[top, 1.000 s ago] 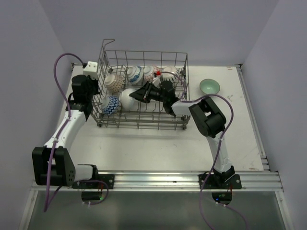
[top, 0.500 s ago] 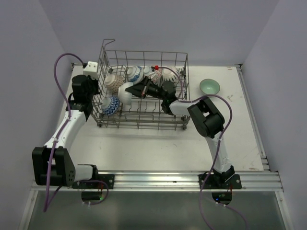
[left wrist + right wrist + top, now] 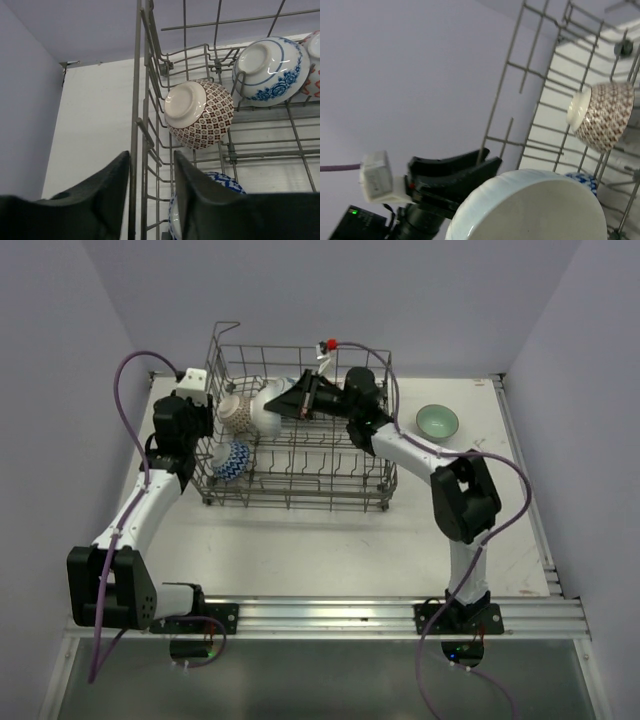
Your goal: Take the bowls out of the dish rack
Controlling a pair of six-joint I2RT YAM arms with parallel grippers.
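Near the worktop's [image 3: 330,550] left edge, the left tool [image 3: 151,155] is straddling the left wall of the dish rack [image 3: 300,502], its fingers standing apart around the wire. Just inside that wall, a brown-patterned bowl [image 3: 236,412] and a blue-and-white bowl [image 3: 230,460] are lying tipped on their sides. Further right, the right tool [image 3: 292,400] is gripping a white bowl [image 3: 266,406] over the rack's far left part, and a pale green bowl [image 3: 437,421] is sitting upright outside the rack, toward the worktop's far right corner.
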